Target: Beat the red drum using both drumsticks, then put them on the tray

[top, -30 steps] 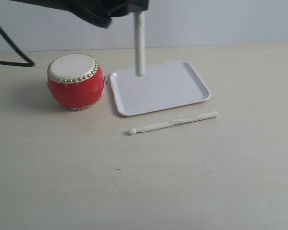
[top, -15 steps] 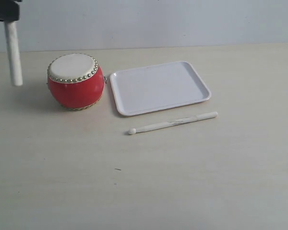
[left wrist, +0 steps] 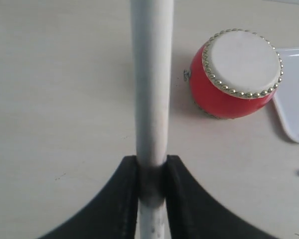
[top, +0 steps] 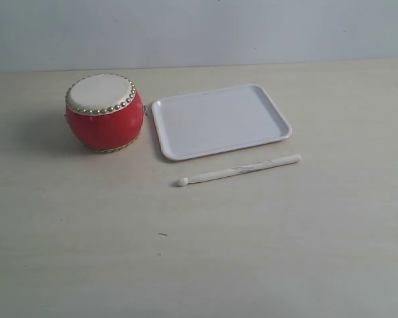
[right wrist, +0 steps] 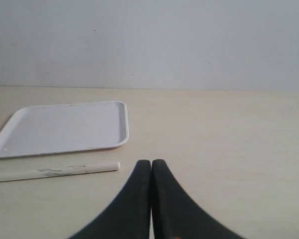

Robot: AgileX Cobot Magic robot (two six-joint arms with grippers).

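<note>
One drumstick (left wrist: 150, 99) we clamp in left hand (left wrist: 152, 167) near red drum (left wrist: 236, 74), likely staged for beating; right hand (right wrist: 151, 167) pinched closed, empty; second drumstick (top: 239, 169) waits on desk (top: 252, 252).

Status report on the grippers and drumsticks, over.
Left gripper shut on one drumstick. Right gripper shut, empty. Other drumstick on table beside tray. Nothing blocking red drum.
</note>
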